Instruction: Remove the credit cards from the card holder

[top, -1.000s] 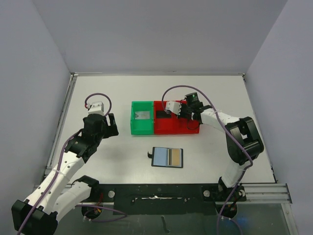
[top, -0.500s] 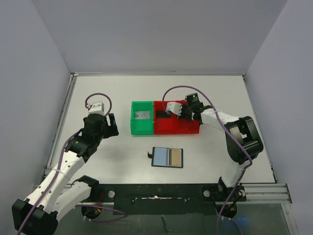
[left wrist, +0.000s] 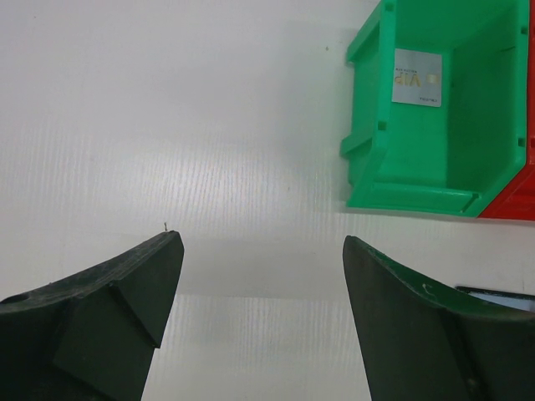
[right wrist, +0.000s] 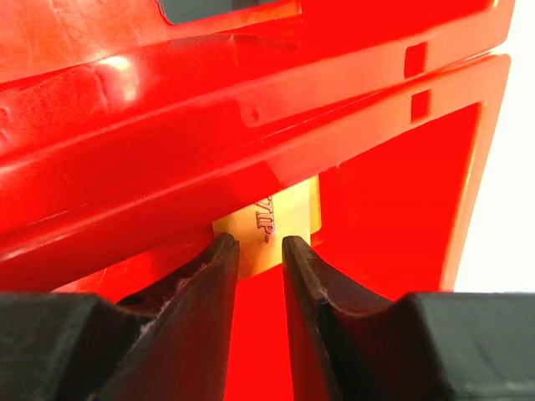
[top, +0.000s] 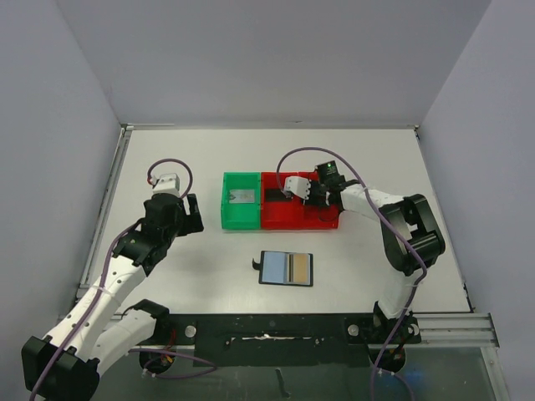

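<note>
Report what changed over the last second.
The right tool, down in the red bin, parted its jaws slightly and seems to have let go of the gold card. Its arm edged a little left. The left tool stayed open, and the wallet did not move, but the green bin and grey card shifted slightly left.

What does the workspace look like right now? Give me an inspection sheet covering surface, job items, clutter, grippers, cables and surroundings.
Surface: white table, no spills seen.
Job's things: card holder lies open near the front; pale grey card in the green bin; gold card and black card in the red bin.
Clutter: nothing seen.
Grippers: left gripper open over bare table; right gripper slightly open inside the red bin, at the gold card.
Cables: purple cables loop off both wrists.
Surroundings: grey walls on three sides.
</note>
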{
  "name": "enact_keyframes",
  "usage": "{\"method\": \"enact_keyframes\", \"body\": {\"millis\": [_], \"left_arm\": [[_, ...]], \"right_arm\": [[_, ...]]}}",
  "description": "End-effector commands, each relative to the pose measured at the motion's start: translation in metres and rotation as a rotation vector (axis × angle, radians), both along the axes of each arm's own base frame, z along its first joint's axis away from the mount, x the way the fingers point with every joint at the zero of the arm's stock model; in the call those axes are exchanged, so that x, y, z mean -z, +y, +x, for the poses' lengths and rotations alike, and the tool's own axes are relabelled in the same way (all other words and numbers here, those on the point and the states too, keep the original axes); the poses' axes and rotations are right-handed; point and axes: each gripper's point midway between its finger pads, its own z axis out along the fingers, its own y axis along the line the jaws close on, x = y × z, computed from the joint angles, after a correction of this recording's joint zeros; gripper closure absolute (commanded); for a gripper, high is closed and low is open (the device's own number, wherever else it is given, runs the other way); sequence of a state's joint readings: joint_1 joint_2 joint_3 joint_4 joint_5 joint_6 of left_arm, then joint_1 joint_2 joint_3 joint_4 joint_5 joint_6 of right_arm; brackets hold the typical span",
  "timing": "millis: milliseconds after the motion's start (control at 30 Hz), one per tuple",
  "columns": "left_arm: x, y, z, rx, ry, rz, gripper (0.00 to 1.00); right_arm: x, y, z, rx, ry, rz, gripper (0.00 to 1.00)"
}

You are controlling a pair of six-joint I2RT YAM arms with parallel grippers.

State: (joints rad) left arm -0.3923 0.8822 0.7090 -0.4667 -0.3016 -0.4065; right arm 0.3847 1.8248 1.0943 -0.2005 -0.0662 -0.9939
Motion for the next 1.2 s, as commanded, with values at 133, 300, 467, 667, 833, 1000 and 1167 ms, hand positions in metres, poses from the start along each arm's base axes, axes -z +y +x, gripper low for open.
{"method": "enact_keyframes", "body": {"millis": [133,300,467,667,833,1000,1167], "left_arm": [[-0.012,-0.005,0.009,0.016,-0.053,-0.023,0.23],[-0.010,-0.006,0.010,0.022,-0.045,-0.022,0.23],[-0.011,-0.010,0.010,0.040,-0.045,-0.033,0.23],[-0.016,-0.031,0.005,0.141,-0.058,-0.107,0.23],[-0.023,-0.061,-0.005,0.265,-0.063,-0.250,0.23],[-0.021,-0.102,-0.025,0.379,-0.003,-0.505,0.23],[-0.027,-0.130,-0.038,0.444,0.080,-0.697,0.23]], "right_arm": [[-0.087,0.014,0.026,0.068,-0.211,0.180,0.68],[-0.145,0.018,0.026,0.159,-0.328,0.361,0.66],[-0.202,0.006,-0.002,0.336,-0.456,0.659,0.56],[-0.233,-0.013,-0.071,0.602,-0.383,1.133,0.41],[-0.199,-0.019,-0.115,0.849,-0.123,1.288,0.29],[-0.145,0.003,-0.155,0.990,0.225,1.340,0.29],[-0.095,0.023,-0.190,1.145,0.531,1.409,0.29]]}}
